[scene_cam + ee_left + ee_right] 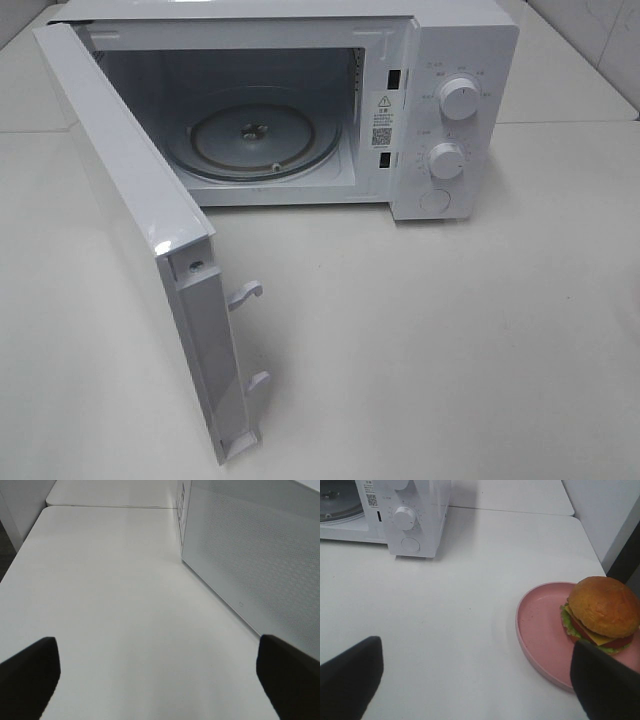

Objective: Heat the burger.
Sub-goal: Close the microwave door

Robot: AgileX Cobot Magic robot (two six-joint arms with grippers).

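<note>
The microwave point(300, 110) is sitting with its door point(150, 250) swung wide open. The burger point(602, 612) is resting on the pink plate point(540, 630) on the table point(445, 620), beside the right gripper point(475, 685). Both it and the left gripper point(160, 680) are hanging spread wide, gripping nothing.

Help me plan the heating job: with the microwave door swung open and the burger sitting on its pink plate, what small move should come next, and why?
Probably ease the right gripper, jaws open and empty, toward the golden-bun burger on the round pink plate. The white microwave stands open with its glass turntable bare, so only the burger needs fetching.
</note>
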